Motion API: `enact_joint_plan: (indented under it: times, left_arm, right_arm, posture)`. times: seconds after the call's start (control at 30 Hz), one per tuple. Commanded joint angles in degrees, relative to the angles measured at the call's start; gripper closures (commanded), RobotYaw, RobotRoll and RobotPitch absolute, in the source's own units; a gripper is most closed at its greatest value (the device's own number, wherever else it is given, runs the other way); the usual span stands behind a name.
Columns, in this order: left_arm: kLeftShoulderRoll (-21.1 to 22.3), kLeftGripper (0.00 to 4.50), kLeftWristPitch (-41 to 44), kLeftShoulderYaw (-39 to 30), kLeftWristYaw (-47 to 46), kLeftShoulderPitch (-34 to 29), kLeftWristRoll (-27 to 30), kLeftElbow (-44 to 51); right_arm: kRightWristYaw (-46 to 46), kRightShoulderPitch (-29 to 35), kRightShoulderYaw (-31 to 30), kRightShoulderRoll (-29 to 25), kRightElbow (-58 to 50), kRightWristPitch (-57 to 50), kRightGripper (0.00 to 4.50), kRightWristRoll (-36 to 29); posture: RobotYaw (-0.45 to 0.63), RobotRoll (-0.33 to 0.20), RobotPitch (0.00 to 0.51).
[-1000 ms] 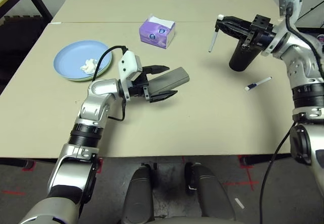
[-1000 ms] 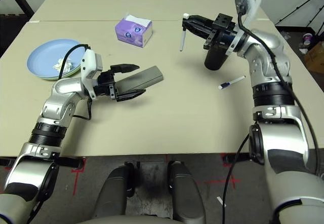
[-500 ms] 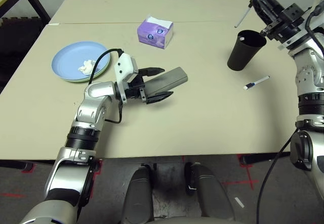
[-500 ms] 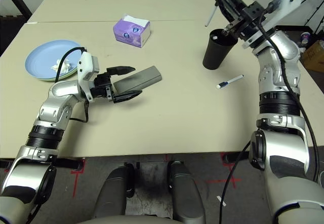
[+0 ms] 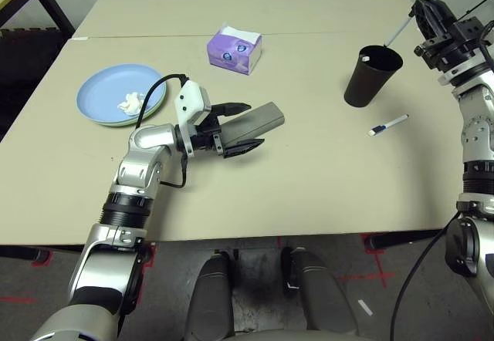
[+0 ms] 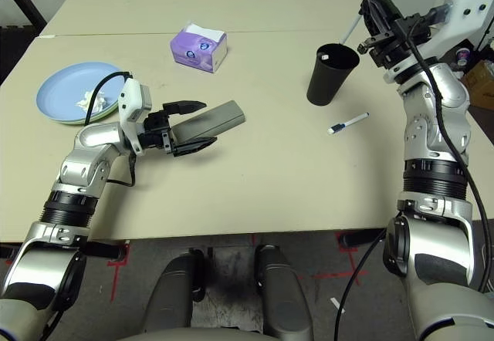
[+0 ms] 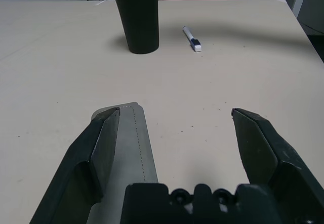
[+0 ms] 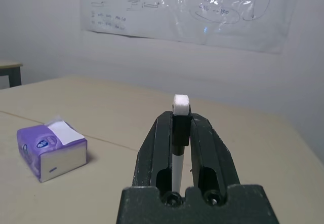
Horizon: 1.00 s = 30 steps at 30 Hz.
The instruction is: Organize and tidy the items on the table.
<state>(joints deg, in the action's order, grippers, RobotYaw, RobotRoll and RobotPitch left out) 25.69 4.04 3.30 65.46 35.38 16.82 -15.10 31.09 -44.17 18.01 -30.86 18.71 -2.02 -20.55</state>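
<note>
Right gripper [image 6: 377,11] is clamped tight on a white pen [image 5: 399,29], held slanted with its lower end over the black cup [image 5: 371,75] at 2 o'clock on the table [image 5: 309,179]; I read this as lining up the drop into the cup. Second pen [image 5: 388,125] lies just beside the cup, at its 5 o'clock. Left gripper [image 5: 241,128], jaws fully wide, straddles the grey glasses case [image 5: 258,123] at centre, gripping nothing, likely staged for a grab. Blue plate [image 5: 104,94] with tissue [image 5: 131,102] at 10 o'clock.

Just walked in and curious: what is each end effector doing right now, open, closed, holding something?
Left end effector: open, its fingers on either side of the grey glasses case.
Right end effector: closed on a white pen above the black cup.
</note>
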Motion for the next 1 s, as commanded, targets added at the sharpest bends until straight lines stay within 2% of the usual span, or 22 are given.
enact_joint_plan:
  times: [0.03,0.3,0.33,0.63,0.8,0.87,1.0]
  left_arm:
    - [0.3,0.0,0.5,0.0,-0.2,-0.5,0.4,0.6]
    - [0.4,0.0,0.9,0.0,-0.4,-0.5,0.4,0.9]
    - [0.4,0.0,0.9,0.0,-0.5,-0.6,0.4,1.0]
    - [0.5,0.0,0.9,-0.1,-0.6,-0.7,0.4,1.1]
    - [0.3,0.0,0.9,0.0,-0.8,-0.6,0.4,1.0]
    - [0.2,0.0,0.9,0.1,-0.9,-0.6,0.3,1.0]
    - [0.0,0.0,1.0,0.2,-0.9,-0.3,0.3,0.8]
  right_arm:
    - [0.1,0.8,-0.6,-0.3,-0.9,-0.4,4.17,0.3]
    - [0.6,1.2,-1.6,-0.5,-1.1,-1.9,4.17,0.6]
    - [0.9,1.4,-1.8,-0.6,-1.3,-2.1,3.41,0.6]
    - [2.1,0.6,-2.4,-0.9,-1.6,-2.1,0.05,0.9]
    - [8.6,-0.5,-5.4,-2.2,-1.8,0.1,0.05,1.4]
    - [15.7,-0.2,-9.1,-3.9,-2.4,1.4,0.05,2.0]
    - [28.3,0.7,-17.3,-8.6,-1.0,8.6,0.05,7.2]
  posture:
    - [-0.1,0.0,0.153]
    - [-0.1,0.0,0.156]
    - [-0.1,0.0,0.156]
    - [-0.1,0.0,0.156]
    - [-0.1,0.0,0.155]
    - [-0.1,0.0,0.155]
    - [-0.1,0.0,0.156]
